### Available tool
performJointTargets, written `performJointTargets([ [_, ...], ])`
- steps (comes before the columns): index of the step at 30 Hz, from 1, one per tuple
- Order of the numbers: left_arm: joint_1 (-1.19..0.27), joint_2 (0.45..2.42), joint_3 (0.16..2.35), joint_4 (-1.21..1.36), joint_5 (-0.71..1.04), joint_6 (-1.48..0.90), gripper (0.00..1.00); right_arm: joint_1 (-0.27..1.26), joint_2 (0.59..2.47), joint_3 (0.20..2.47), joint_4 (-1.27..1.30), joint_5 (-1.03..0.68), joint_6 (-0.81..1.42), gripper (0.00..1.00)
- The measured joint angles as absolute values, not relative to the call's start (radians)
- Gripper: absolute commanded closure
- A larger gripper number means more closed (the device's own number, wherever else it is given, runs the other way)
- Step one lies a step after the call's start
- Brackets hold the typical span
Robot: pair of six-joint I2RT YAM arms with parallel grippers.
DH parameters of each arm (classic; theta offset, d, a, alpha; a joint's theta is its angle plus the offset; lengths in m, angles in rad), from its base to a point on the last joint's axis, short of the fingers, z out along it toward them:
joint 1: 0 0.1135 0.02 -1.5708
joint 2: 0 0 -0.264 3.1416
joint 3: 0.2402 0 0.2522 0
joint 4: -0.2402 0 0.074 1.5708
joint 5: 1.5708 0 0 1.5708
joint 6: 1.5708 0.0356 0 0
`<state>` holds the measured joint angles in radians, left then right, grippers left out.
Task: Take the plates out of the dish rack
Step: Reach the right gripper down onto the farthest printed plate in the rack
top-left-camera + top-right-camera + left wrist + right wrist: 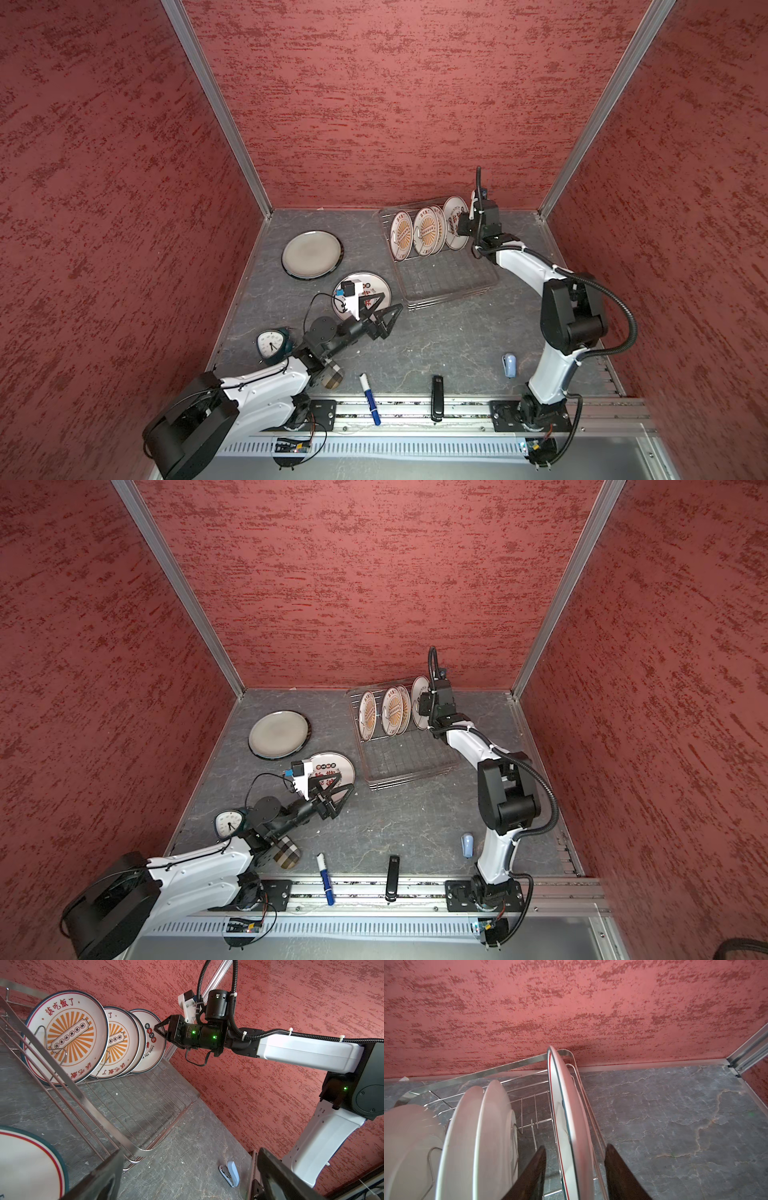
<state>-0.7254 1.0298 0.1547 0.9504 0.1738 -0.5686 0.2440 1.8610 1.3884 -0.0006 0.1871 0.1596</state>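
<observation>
The dish rack [449, 279] [409, 759] [135, 1093] stands at the back of the table with several plates upright in its prongs. My right gripper [460, 226] [420, 707] [576, 1146] is open and straddles the rim of the rightmost upright plate [564, 1095] [453, 211] [154, 1053], with a gap on both sides. A plain grey plate [311, 254] [279, 734] and a watermelon plate [374, 284] [334, 766] [27, 1163] lie flat on the table at the left. My left gripper [384, 309] [338, 791] [187, 1184] hangs wide open and empty by the watermelon plate's near edge.
A teal clock [272, 343] and a checked cup [332, 376] sit beside the left arm. A blue marker [370, 399] and a black stapler [437, 397] lie at the front edge. A light blue stapler [509, 365] [229, 1174] lies near the right arm's base. Red walls close in on three sides.
</observation>
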Motion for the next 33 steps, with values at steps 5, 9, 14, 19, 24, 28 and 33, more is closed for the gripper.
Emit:
performJointTargets([
  [5,-0.730,1.030,0.162,0.951,0.162,-0.562,0.01,0.244,1.890,1.406,-0.018,0.197,0.146,0.59],
  [9,-0.735,1.030,0.162,0.955,0.162,-0.555,0.00,0.244,1.905,1.415,-0.018,0.204,0.142,0.61],
  [14,-0.741,1.029,0.162,0.956,0.157,-0.544,0.01,0.244,1.922,1.424,-0.021,0.203,0.137,0.65],
  [19,-0.741,1.028,0.162,0.955,0.149,-0.544,0.01,0.244,1.934,1.439,-0.024,0.207,0.130,0.66],
  [24,-0.741,1.028,0.162,0.953,0.132,-0.544,0.01,0.244,1.934,1.445,-0.023,0.215,0.123,0.70],
  [28,-0.742,1.028,0.162,0.950,0.125,-0.544,0.00,0.244,1.936,1.445,-0.023,0.215,0.119,0.72],
  [33,-0.743,1.028,0.162,0.949,0.116,-0.543,0.01,0.246,1.945,1.445,-0.023,0.236,0.112,0.74],
])
